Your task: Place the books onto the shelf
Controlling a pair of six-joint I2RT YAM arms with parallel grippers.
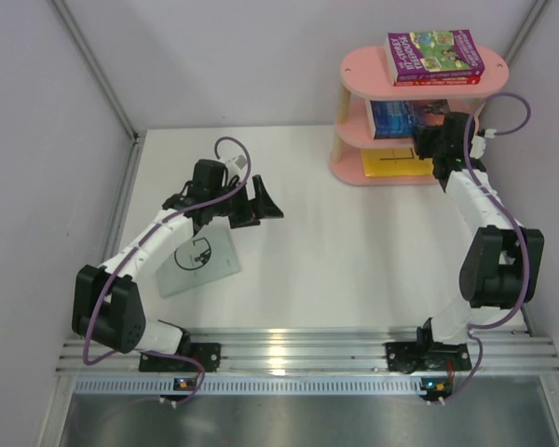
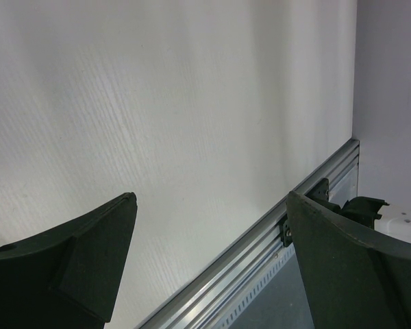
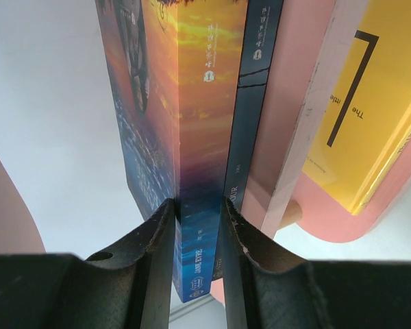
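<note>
The pink shelf (image 1: 354, 70) stands at the back right. Its top board carries a purple-green cartoon book (image 1: 435, 54) lying on a red one (image 1: 440, 80). A yellow book (image 1: 387, 165) lies on the bottom board. At the middle board, my right gripper (image 1: 419, 142) is shut on the blue-orange "Jane Eyre" book (image 3: 202, 137), its jaws pressed on both covers near the spine. A dark navy book (image 3: 252, 103) lies against it, on the pink board (image 3: 294, 103). A pale grey-green book with a black emblem (image 1: 197, 261) lies on the table under my left arm. My left gripper (image 1: 261, 203) hangs open, holding nothing.
White walls close in the table on the left, back and right. An aluminium rail (image 2: 260, 247) runs along the near edge by the arm bases. In the right wrist view the yellow book (image 3: 380, 103) shows beyond the pink board.
</note>
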